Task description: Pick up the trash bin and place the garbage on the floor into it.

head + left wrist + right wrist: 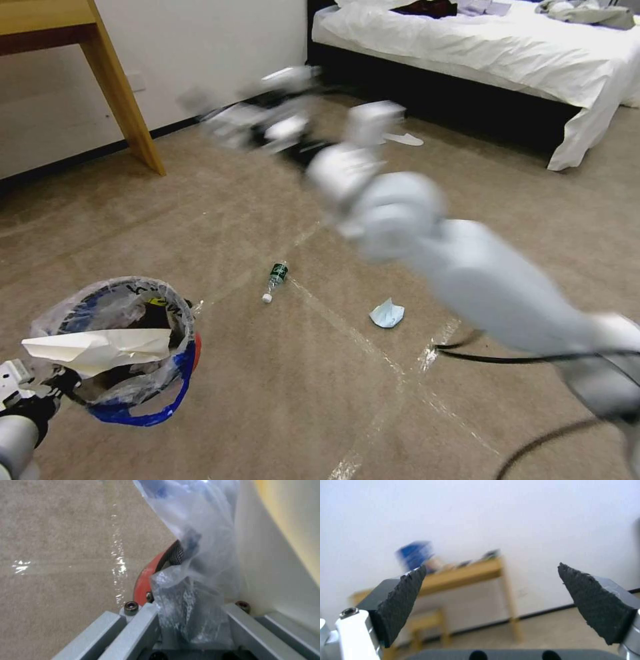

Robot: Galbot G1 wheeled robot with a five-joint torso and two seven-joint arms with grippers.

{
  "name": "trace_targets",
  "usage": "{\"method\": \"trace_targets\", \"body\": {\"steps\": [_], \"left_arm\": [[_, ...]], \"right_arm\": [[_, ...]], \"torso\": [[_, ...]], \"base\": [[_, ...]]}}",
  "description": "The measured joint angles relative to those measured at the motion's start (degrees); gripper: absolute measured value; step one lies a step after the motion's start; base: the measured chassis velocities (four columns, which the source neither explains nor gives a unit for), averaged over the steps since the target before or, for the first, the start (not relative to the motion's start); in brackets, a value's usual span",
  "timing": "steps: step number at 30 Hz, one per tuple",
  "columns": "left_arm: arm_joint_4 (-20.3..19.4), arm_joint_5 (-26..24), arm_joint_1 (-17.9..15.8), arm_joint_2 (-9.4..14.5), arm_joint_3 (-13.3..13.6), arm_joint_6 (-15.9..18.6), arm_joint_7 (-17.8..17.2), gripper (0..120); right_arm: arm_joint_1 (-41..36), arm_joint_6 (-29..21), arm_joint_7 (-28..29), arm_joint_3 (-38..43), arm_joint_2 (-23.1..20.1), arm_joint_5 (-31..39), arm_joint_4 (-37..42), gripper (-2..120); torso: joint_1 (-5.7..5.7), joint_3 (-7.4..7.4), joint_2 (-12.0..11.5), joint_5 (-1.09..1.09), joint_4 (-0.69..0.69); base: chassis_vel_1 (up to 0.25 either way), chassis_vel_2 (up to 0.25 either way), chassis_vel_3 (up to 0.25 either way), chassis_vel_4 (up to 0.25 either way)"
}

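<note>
My left gripper (190, 620) clamps the trash bin (120, 353); right gripper (491, 590) raised, jaws apart. Next, I judge: descend on bottle (275, 280).

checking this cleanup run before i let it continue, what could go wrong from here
The left hand grips the small red bin with its crinkly clear liner mainly through bag plastic, so it might slip. A folded white paper lies across the rim and could fall out. The open right hand is raised far above the small green-labelled bottle and pale blue crumpled mask.
</note>
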Motion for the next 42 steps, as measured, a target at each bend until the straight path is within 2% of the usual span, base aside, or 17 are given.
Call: {"method": "trace_targets", "body": {"steps": [1, 2, 4, 5, 7, 8, 9, 10, 12, 13, 16, 18, 19, 20, 26, 35, 42], "left_arm": [[-0.4, 0.0, 0.0, -0.1, 0.0, 0.0, 0.0, 0], [-0.4, 0.0, 0.0, -0.1, 0.0, 0.0, 0.0, 0], [-0.9, 0.2, 0.1, -0.3, 0.1, 0.0, 0.0, 0], [-0.9, 0.2, 0.1, -0.3, 0.1, 0.0, 0.0, 0], [-1.2, 0.3, 0.4, -0.4, 0.1, 0.0, 0.0, 0], [-1.2, 0.3, 0.4, -0.4, 0.1, 0.0, 0.0, 0], [-1.3, 0.3, 0.4, -0.4, 0.1, -0.1, 0.1, 0], [-1.3, 0.3, 0.4, -0.4, 0.1, -0.1, 0.1, 0], [-1.6, 0.5, 0.5, -0.4, 0.0, -0.2, 0.2, 0], [-1.6, 0.5, 0.5, -0.4, 0.0, -0.2, 0.2, 0], [-1.7, 1.7, 0.5, -0.5, -0.1, -0.5, 0.6, 0], [-1.9, 1.9, 0.4, -0.7, -0.2, -0.6, 0.7, 0], [-1.9, 1.9, 0.4, -0.7, -0.2, -0.6, 0.7, 0], [-1.9, 2.1, 0.3, -0.9, -0.1, -0.6, 0.9, 0], [-1.9, 2.2, 0.0, -0.6, -0.3, -0.7, 0.9, 0], [-1.8, 2.2, -0.5, -0.7, -0.2, -0.8, 1.1, 0], [-1.9, 2.6, -0.6, -0.8, -0.3, -0.8, 1.2, 0]], "right_arm": [[-5.0, 1.2, -1.3, 5.1, -1.9, -1.0, 1.4, 100], [-5.0, 1.2, -1.3, 5.1, -1.9, -1.0, 1.4, 100], [-17.2, 4.1, -4.1, 17.0, -4.1, -3.2, 5.7, 100], [-17.2, 4.1, -4.1, 17.0, -4.1, -3.2, 5.7, 100], [-28.0, 7.0, -5.8, 26.5, -4.4, -5.5, 9.8, 100], [-28.0, 7.0, -5.8, 26.5, -4.4, -5.5, 9.8, 100], [-33.3, 7.8, -6.4, 30.1, -4.1, -7.8, 11.0, 100], [-33.3, 7.8, -6.4, 30.1, -4.1, -7.8, 11.0, 100], [-44.0, 9.4, -7.5, 38.1, -2.5, -13.9, 13.0, 100], [-44.0, 9.4, -7.5, 38.1, -2.5, -13.9, 13.0, 100], [-51.2, 10.7, -7.7, 44.1, -0.8, -18.4, 14.3, 100], [-57.7, 13.0, -8.0, 47.4, 0.8, -24.4, 14.8, 100], [-57.7, 13.0, -8.0, 47.4, 0.8, -24.4, 14.8, 100], [-61.4, 15.4, -8.2, 48.5, 2.1, -29.2, 14.7, 100], [-68.9, 21.6, -7.6, 51.5, 7.3, -41.7, 12.6, 100], [-72.8, 25.2, -6.6, 50.6, 13.1, -44.4, 11.4, 100], [-72.7, 23.6, -4.8, 50.0, 13.5, -46.3, 10.9, 100]], "torso": [[0.00, -0.01, 0.0, -0.02, -0.01], [0.00, -0.01, 0.0, -0.02, -0.01], [0.00, 0.00, 0.0, -0.02, 0.03], [0.00, 0.00, 0.0, -0.02, 0.03], [-0.01, -0.01, 0.0, -0.07, 0.04], [-0.01, -0.01, 0.0, -0.07, 0.04], [0.00, -0.01, 0.0, -0.05, 0.04], [0.00, -0.01, 0.0, -0.05, 0.04], [0.00, -0.01, 0.0, -0.04, 0.02], [0.00, -0.01, 0.0, -0.04, 0.02], [-0.01, -0.01, 0.0, -0.07, 0.04], [0.00, -0.01, 0.0, -0.07, 0.03], [0.00, -0.01, 0.0, -0.07, 0.03], [-0.01, -0.01, 0.0, -0.07, 0.02], [0.00, 0.00, 0.0, -0.07, 0.03], [0.01, 0.00, 0.0, -0.08, 0.03], [0.00, 0.00, 0.0, -0.08, 0.04]], "base": [[0.000, 0.000, 0.000, 0.000], [0.000, 0.000, 0.000, 0.000], [0.000, 0.000, 0.000, 0.000], [0.000, 0.000, 0.000, 0.000], [0.000, 0.000, 0.000, 0.000], [0.000, 0.000, 0.000, 0.000], [0.000, 0.000, 0.000, 0.000], [0.000, 0.000, 0.000, 0.000], [0.000, 0.000, 0.000, 0.000], [0.000, 0.000, 0.000, 0.000], [0.000, 0.000, 0.000, 0.000], [0.000, 0.000, 0.000, 0.000], [0.000, 0.000, 0.000, 0.000], [0.000, 0.000, 0.000, 0.000], [0.000, 0.000, 0.000, 0.000], [0.000, 0.000, 0.000, 0.000], [0.000, 0.000, 0.000, 0.000]]}}
